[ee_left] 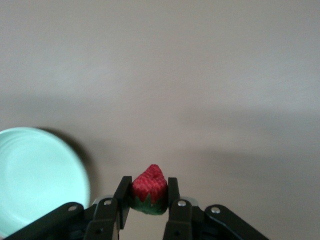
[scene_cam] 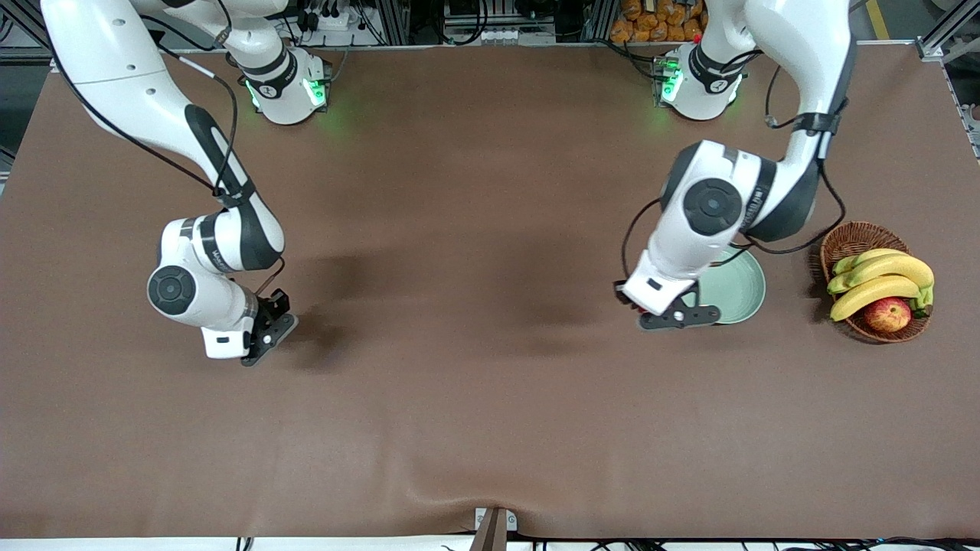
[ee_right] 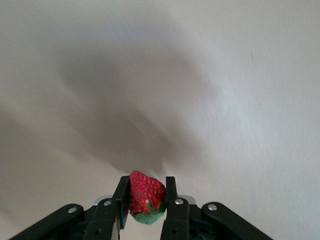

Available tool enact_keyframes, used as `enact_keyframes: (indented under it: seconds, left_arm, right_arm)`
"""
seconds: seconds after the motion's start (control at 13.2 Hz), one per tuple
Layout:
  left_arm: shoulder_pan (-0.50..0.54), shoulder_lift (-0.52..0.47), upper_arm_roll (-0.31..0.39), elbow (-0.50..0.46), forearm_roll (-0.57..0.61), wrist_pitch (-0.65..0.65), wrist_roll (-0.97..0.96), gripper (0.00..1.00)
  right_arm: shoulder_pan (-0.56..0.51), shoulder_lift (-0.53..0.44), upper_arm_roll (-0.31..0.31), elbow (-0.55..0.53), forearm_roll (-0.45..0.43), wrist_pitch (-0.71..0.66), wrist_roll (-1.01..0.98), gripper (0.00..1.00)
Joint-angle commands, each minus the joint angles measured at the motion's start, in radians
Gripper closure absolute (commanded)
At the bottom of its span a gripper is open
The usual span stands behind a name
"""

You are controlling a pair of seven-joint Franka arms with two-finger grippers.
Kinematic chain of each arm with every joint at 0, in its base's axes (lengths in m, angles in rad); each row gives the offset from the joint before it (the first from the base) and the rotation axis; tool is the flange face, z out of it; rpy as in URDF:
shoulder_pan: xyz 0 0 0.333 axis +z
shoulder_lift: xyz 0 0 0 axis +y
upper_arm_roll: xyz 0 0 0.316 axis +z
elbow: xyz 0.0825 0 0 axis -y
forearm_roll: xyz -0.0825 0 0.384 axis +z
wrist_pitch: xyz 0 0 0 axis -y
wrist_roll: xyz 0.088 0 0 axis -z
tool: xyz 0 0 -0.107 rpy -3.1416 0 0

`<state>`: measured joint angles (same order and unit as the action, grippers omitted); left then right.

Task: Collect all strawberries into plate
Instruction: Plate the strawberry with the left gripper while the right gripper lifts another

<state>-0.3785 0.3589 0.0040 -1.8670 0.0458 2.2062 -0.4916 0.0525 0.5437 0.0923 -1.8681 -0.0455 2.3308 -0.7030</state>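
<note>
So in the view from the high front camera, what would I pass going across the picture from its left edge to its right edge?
Right end effector, shut on a strawberry → left end effector, shut on another strawberry → pale green plate → wicker basket holding bananas and an apple.

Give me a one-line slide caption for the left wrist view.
Left hand shut on a strawberry, with the mint-green plate beside it on the brown table.
</note>
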Motion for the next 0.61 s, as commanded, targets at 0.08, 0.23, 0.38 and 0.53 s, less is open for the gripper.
enact_keyframes:
  seconds: [0.08,0.23,0.38,0.53]
  left_arm:
    - [0.145,-0.023,-0.013,-0.145,-0.007,0.015,0.138,1.00]
    - [0.199,-0.026,-0.013,-0.207,0.012,0.020,0.223,1.00]
    - [0.236,-0.021,-0.013,-0.239,0.058,0.027,0.232,1.00]
    - [0.274,-0.020,-0.015,-0.257,0.068,0.027,0.235,0.76]
  right_arm:
    - [0.000,-0.007,0.102,0.067,0.024,-0.001,-0.023,1.00]
    - [0.045,0.021,0.112,0.104,0.103,0.008,-0.023,1.00]
    - [0.111,0.057,0.110,0.144,0.200,0.044,-0.023,1.00]
    - [0.165,0.099,0.110,0.170,0.246,0.125,-0.019,1.00]
